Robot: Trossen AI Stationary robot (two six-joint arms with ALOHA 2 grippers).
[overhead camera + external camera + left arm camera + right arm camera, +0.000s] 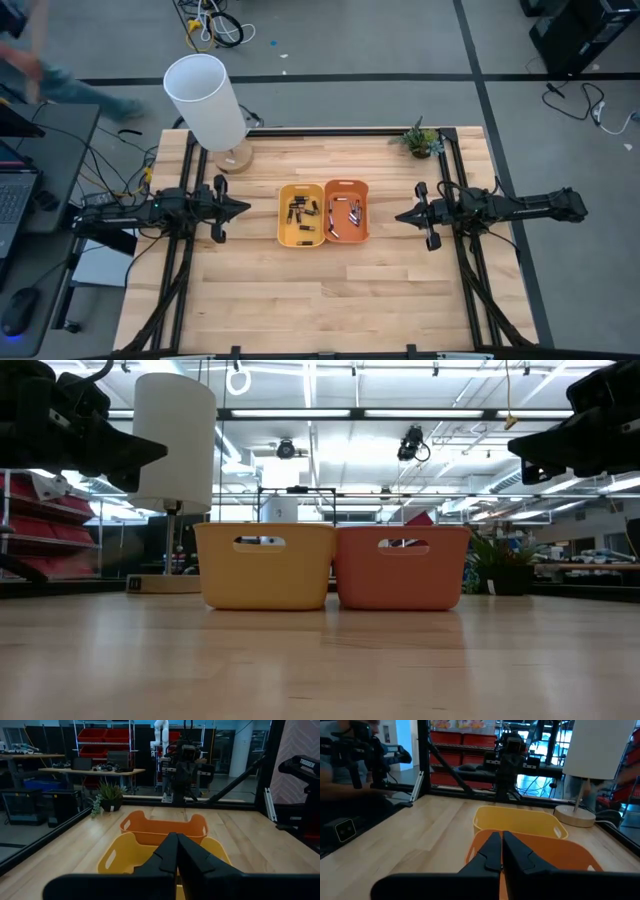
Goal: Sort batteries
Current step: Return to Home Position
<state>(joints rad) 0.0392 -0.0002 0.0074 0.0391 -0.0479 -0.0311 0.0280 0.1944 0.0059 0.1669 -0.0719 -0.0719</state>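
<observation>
A yellow tray [301,214] and an orange tray [347,210] stand side by side at the table's middle. Several dark batteries [302,212] lie in the yellow tray, several silvery batteries [349,212] in the orange one. My left gripper [246,209] hovers shut, pointing level, left of the yellow tray. My right gripper [399,214] hovers shut, pointing level, right of the orange tray. In the left wrist view my left gripper [176,838] has both trays before it; in the right wrist view my right gripper [501,836] does too. Neither holds anything.
A white-shaded lamp [208,102] on a round wooden base [235,158] stands at the far left. A small potted plant [421,139] sits at the far right. A person's sleeve [60,80] shows beyond the table's left. Bare wood [320,290] lies near the front edge.
</observation>
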